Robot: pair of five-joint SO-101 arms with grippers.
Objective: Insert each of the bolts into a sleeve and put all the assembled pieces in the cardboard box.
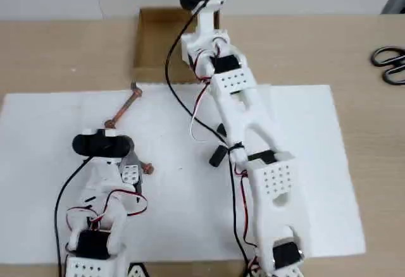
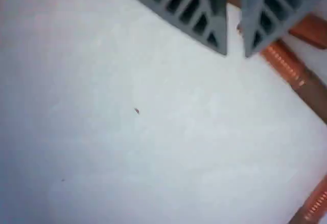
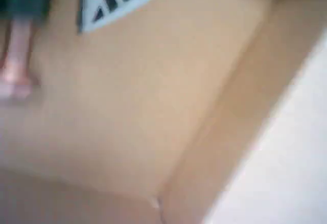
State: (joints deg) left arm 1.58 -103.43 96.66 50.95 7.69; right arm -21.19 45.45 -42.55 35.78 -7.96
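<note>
Copper-coloured and finely threaded, a short metal bolt [image 2: 286,65] lies flat on the large white paper sheet [image 1: 57,138] that covers the near part of the light wooden table [image 1: 63,49]. It sits just beside the left gripper [image 2: 235,47], which hangs low over the sheet at the near left. The bolt's shaft runs in under the gripper's grey ribbed plastic, so I cannot tell whether the gripper has hold of it or merely stands over it. From above, a short stub of the bolt shows at the gripper's side. Farther out on the sheet a longer, slim copper rod with a grey end [image 1: 123,108] lies slantwise, apart from both arms. Its grey end points toward the open brown cardboard box [image 1: 152,43] and lies near the box's near wall. The white right arm [image 1: 240,93] stretches from the table's near edge across the sheet to that box. The right gripper [image 3: 102,1] hangs inside it, above the bare brown floor near one corner. Just beside it a pale copper rod [image 3: 18,55] shows, blurred, its upper end meeting a dark piece. How far this gripper is open, and whether it holds the rod, I cannot tell. Black-handled metal scissors [image 1: 389,62] lie well apart on the bare wood at the far right.
</note>
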